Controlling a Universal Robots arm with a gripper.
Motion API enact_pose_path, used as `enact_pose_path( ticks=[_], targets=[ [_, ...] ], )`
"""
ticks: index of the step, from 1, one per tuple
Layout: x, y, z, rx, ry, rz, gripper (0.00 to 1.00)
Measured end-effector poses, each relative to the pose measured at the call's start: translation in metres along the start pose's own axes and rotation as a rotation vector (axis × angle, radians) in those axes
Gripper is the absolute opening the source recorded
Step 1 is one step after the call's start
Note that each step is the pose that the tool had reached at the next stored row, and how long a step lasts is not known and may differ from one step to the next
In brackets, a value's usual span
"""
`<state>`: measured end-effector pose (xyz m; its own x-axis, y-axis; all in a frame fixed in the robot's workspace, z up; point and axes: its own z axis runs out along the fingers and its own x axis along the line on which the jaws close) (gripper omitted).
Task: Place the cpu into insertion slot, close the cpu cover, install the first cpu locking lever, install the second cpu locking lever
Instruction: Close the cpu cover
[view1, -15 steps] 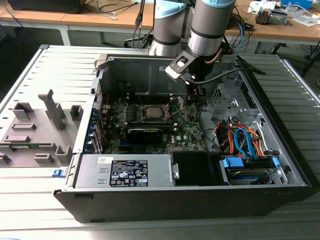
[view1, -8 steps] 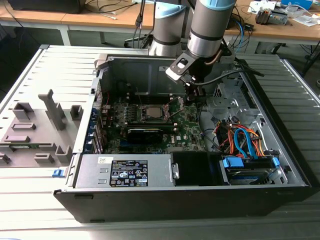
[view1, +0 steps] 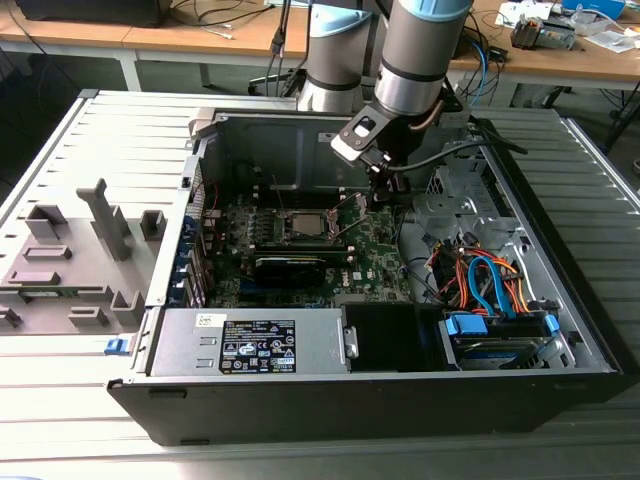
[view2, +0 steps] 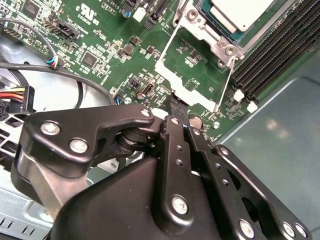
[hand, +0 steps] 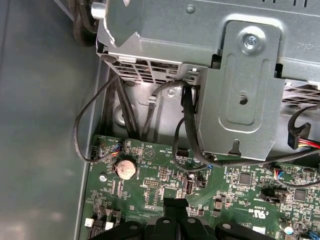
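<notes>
Firstly, in the exterior view, the black two-fingered gripper (view1: 383, 192) is hanging just beside the small silver-rimmed insertion slot (view1: 305, 225). In the second wrist view, its fingers (view2: 173, 106) are pressing together at the raised thin silvery cpu cover (view2: 167, 67); the flat silver-grey cpu (view2: 240, 12) is sitting in the slot. In the first wrist view, the green motherboard (hand: 165, 175) is lying beneath the gripper.

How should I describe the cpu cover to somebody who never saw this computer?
Look inside the open computer case, on the green motherboard. Next to the silver-topped cpu is a silvery square frame, the cpu cover, swung open. Only its middle is cut out, showing board.
</notes>
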<state>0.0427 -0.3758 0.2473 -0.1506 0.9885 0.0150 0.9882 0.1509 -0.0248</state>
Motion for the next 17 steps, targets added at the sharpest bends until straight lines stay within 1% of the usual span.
enact_pose_path(
  ticks=[1,3,13,17],
  targets=[
    [0.0001,-0.0007,0.0,-0.0005,0.0031,0.0,0.11],
    [0.0002,-0.0013,0.0001,-0.0009,0.0055,0.0,0.11],
    [0.0003,-0.0035,0.0001,-0.0008,0.0055,0.0,0.11],
    [0.0006,-0.0057,0.0001,-0.0008,0.0057,0.0,0.11]
  ],
)
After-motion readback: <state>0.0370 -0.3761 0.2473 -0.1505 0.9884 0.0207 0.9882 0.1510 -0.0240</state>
